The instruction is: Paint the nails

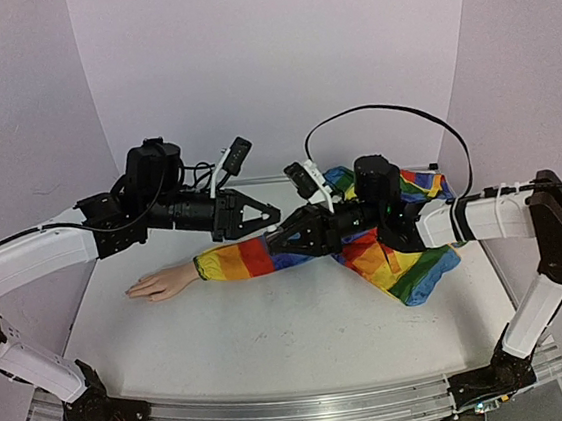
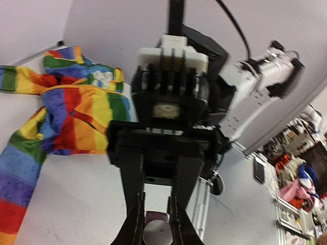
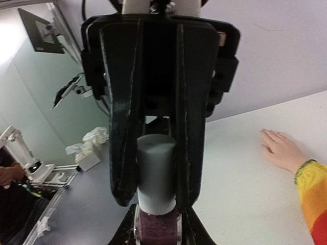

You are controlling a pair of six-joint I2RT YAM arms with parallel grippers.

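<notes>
Nails [image 3: 264,133] sit at the fingertips of the mannequin hand [image 1: 160,282], which lies palm down on the white table [image 1: 276,352] toward the left, fingers pointing left. They are too small from where I stand to say whether any carry colour. The flat, splayed pose puts every fingertip face-up and within reach of a brush. From the wrist a rainbow-striped sleeve [image 1: 241,259] runs right and bunches in a heap at the far right, and its weight probably helps keep the hand from sliding.

No tool is near the nails. Both arms meet nose to nose above the middle of the sleeve, well apart from the hand. The left gripper [image 3: 156,198] is clamped on the grey cap [image 3: 156,171], one finger on each side. Just below it the right gripper [image 2: 155,227] is closed around the glass body of the polish bottle [image 3: 156,228], where dark purple polish shows. One arm holding the body while the other holds the cap looks like the set-up for twisting the cap off and drawing out the brush. Doing this in the air over the sleeve rather than over the hand keeps any drip away from the fingers, though the cloth would catch it
</notes>
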